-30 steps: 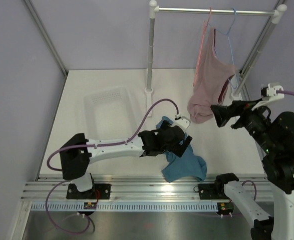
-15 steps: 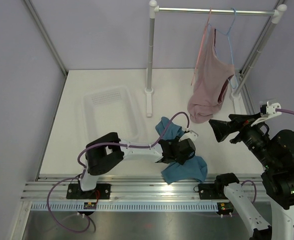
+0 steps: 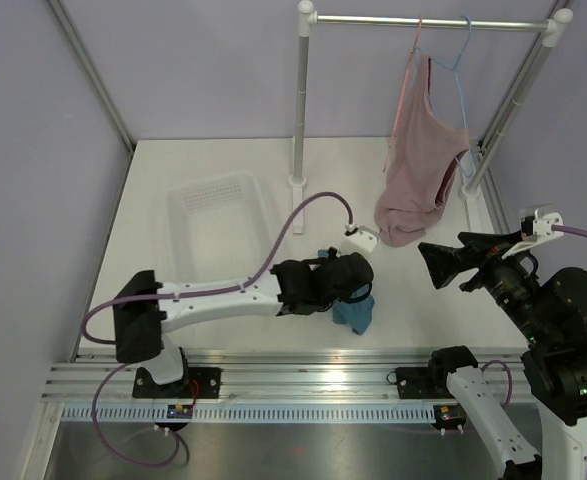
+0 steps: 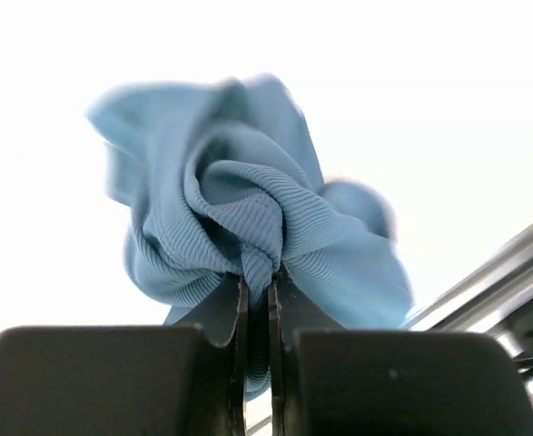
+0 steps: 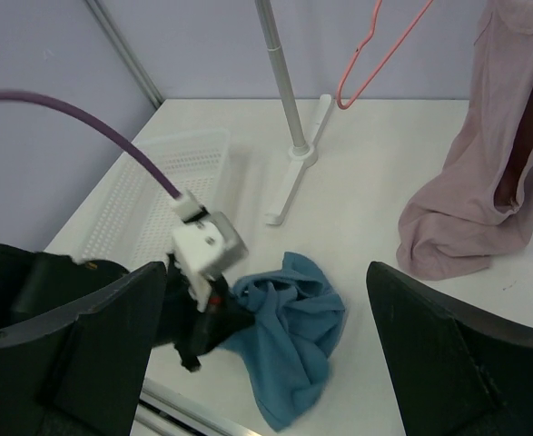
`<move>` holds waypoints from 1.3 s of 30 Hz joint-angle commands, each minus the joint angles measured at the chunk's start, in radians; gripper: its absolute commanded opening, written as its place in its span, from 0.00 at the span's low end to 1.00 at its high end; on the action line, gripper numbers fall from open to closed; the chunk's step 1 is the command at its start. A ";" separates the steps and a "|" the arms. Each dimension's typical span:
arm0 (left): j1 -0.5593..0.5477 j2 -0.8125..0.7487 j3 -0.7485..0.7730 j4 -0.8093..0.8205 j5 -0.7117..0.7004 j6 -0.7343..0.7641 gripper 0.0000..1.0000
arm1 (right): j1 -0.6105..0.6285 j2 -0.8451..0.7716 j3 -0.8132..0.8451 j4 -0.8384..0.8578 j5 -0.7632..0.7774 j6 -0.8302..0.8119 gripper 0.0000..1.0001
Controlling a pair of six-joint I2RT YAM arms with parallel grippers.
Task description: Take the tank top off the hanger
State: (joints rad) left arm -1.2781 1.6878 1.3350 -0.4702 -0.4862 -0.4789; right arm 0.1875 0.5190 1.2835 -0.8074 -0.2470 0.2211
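Bunched tank top [image 4: 248, 209] now pinched by left end effector [image 4: 257, 286]; hanger [image 5: 340, 95] cropped.

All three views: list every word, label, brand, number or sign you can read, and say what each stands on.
None can be read.
The tank top, the dusty-pink top and the white basket show no print.
The small board at the left arm's base has coloured marks, too small to read.

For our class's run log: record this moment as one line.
left gripper: shut on teal-blue ribbed cloth tank top | right gripper: open, empty | thin salmon-pink hanger: bare
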 commanded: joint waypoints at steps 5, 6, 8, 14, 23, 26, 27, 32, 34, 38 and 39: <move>0.054 -0.253 0.177 -0.209 -0.356 0.002 0.00 | -0.002 -0.030 0.004 0.036 0.049 -0.011 0.99; 0.069 -0.269 0.205 -0.252 -0.377 0.003 0.00 | -0.002 -0.036 0.004 0.040 0.061 -0.011 0.99; 0.123 -0.338 0.213 -0.265 -0.379 0.022 0.00 | -0.002 -0.042 -0.001 0.047 0.072 -0.009 0.99; 0.322 -0.502 0.207 -0.289 -0.328 0.046 0.00 | -0.002 -0.045 -0.016 0.054 0.094 -0.009 0.99; 0.589 -0.588 0.029 -0.285 -0.106 0.031 0.00 | -0.002 -0.014 -0.058 0.091 0.066 0.007 1.00; 0.674 -0.585 -0.037 -0.266 0.000 0.023 0.00 | 0.000 0.004 -0.075 0.099 0.064 0.004 0.99; 0.689 -0.579 -0.052 -0.265 0.012 0.022 0.00 | -0.002 0.004 -0.081 0.103 0.064 0.003 0.99; 0.787 -0.547 -0.106 -0.271 0.057 -0.007 0.18 | -0.002 0.009 -0.105 0.114 0.054 0.004 0.99; 0.819 -0.536 -0.108 -0.274 0.078 -0.016 0.33 | -0.002 0.013 -0.105 0.113 0.051 0.009 0.99; 0.830 -0.539 -0.066 -0.338 0.051 -0.032 0.98 | -0.002 0.029 -0.082 0.061 0.074 0.011 1.00; 0.830 -0.551 -0.057 -0.349 0.035 -0.027 0.99 | -0.002 0.061 -0.057 0.035 0.080 0.001 0.99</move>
State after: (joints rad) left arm -0.4511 1.1671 1.2217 -0.8078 -0.4442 -0.4911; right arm 0.1875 0.5301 1.1770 -0.7525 -0.1768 0.2241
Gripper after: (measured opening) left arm 0.947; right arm 0.993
